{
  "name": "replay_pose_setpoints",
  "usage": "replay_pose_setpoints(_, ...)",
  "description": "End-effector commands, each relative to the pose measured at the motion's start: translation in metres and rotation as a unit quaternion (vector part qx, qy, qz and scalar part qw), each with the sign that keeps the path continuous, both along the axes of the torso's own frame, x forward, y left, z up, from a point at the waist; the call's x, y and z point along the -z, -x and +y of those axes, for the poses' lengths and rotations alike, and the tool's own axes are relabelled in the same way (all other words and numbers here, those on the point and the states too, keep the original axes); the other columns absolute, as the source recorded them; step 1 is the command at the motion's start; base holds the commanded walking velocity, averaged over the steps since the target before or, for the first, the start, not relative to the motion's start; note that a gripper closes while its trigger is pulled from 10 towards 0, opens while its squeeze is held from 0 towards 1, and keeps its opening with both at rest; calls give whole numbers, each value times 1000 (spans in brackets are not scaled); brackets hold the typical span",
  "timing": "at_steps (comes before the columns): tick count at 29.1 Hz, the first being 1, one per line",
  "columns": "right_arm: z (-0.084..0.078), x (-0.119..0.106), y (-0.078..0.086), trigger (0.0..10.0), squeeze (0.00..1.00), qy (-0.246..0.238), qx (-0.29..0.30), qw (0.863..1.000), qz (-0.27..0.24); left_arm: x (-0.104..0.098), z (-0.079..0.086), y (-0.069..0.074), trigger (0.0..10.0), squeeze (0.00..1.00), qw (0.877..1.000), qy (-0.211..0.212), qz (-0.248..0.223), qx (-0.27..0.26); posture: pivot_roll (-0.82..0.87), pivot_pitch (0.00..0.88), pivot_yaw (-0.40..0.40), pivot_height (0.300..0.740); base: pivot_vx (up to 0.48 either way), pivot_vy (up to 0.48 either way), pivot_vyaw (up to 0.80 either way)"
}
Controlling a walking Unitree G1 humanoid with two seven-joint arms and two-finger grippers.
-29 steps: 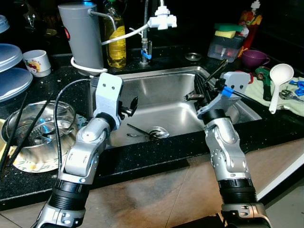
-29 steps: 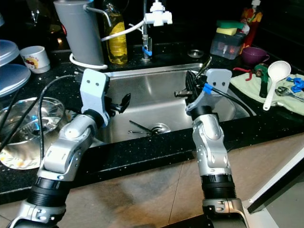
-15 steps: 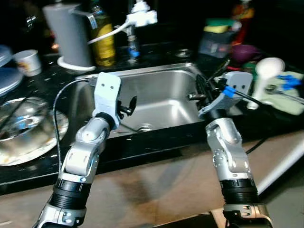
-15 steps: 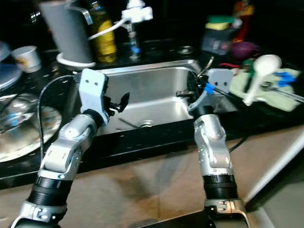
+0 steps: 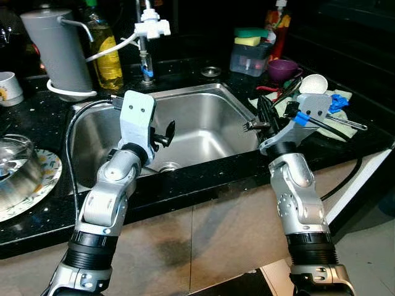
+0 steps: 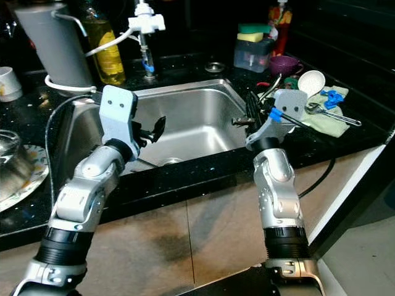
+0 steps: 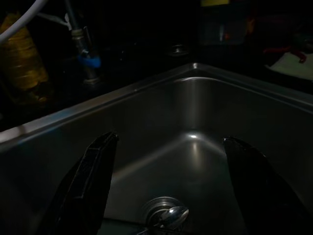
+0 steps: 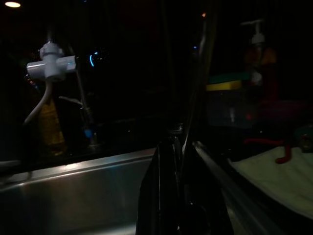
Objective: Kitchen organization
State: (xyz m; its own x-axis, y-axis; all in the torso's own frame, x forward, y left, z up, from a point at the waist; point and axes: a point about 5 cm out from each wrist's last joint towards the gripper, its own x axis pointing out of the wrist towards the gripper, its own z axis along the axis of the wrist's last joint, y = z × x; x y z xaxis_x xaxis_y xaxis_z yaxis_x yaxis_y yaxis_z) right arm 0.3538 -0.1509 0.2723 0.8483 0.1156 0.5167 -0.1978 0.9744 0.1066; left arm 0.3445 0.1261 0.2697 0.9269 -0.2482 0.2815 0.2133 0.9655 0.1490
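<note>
— While both arms hang over the front of the sink (image 5: 203,117), what is each tool doing?

— The left tool (image 7: 168,188) is spread wide and holds nothing; its wrist view looks down into the steel basin, where a spoon (image 7: 168,215) lies on the drain. The right tool (image 5: 264,117) is pressed together on a thin metal utensil (image 5: 282,94) that sticks up and away past the fingers, over the sink's right rim.

— What does that utensil look like?

— Slim, dark and shiny, like a handle; its working end is too dark to make out.

— Any writing or labels to read?

— None legible. The yellow bottle (image 5: 106,49) behind the sink has a green cap but its label cannot be read. The white cup (image 5: 8,87) at far left carries a coloured print, too small to read.

— What else sits on the black tabletop (image 5: 185,188)?

— A grey jug (image 5: 58,52) beside the bottle, the tap (image 5: 148,31) with a white fitting and hose, a clear box with a yellow-green sponge (image 5: 252,38) on top, a purple cup (image 5: 282,69), a white ladle (image 5: 311,83) on a pale cloth (image 6: 327,120), and at left a shiny metal pot on a patterned plate (image 5: 37,194).
</note>
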Motion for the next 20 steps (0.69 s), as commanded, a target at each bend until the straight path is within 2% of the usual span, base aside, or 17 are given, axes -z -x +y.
replay_pose_setpoints(1, 4, -5, 0, 10000, 0, 1, -10, 1000, -7, 5, 2, -1, 10000, 0, 1000, -13, 8, -2, -62, 133, -5, 740, 0, 0, 0)
replay_pose_setpoints(2, 4, -5, 0, 10000, 0, 1, -10, 1000, -7, 5, 2, -1, 10000, 0, 1000, -13, 8, -2, -62, 133, -5, 740, 0, 0, 0)
replay_pose_setpoints(4, 6, -7, -5, 10000, 0, -1, -19, 1000, -10, 6, 0, -1, 10000, 0, 999, -41, 8, 11, -60, 132, -5, 740, 0, 0, 0)
replay_pose_setpoints(7, 14, -9, -20, 10000, 0, 8, -35, 999, 1, 4, -2, -3, 10000, 0, 997, -80, 4, 19, -60, 134, -3, 740, 0, 0, 0)
replay_pose_setpoints(11, 19, -9, -29, 10000, 0, 17, -52, 998, 12, 3, 0, -5, 10000, 0, 995, -100, 4, 13, -58, 137, -3, 740, 0, 0, 0)
replay_pose_setpoints(13, 25, -11, -40, 10000, 0, 40, -65, 997, 25, 2, 3, -7, 10000, 0, 990, -140, 4, 5, -55, 143, -5, 740, 0, 0, 0)
replay_pose_setpoints(14, 25, -11, -40, 10000, 0, 40, -65, 997, 25, 2, 3, -7, 10000, 0, 990, -140, 4, 5, -55, 143, -5, 740, 0, 0, 0)
replay_pose_setpoints(17, 31, -11, -51, 10000, 0, 74, -81, 993, 53, 1, 11, -8, 10000, 0, 982, -187, 10, -12, -36, 162, -18, 740, 0, 0, 0)
replay_pose_setpoints(20, 36, -9, -58, 10000, 0, 102, -89, 988, 77, -3, 19, -7, 10000, 0, 978, -205, 16, -19, -26, 175, -24, 740, 0, 0, 0)
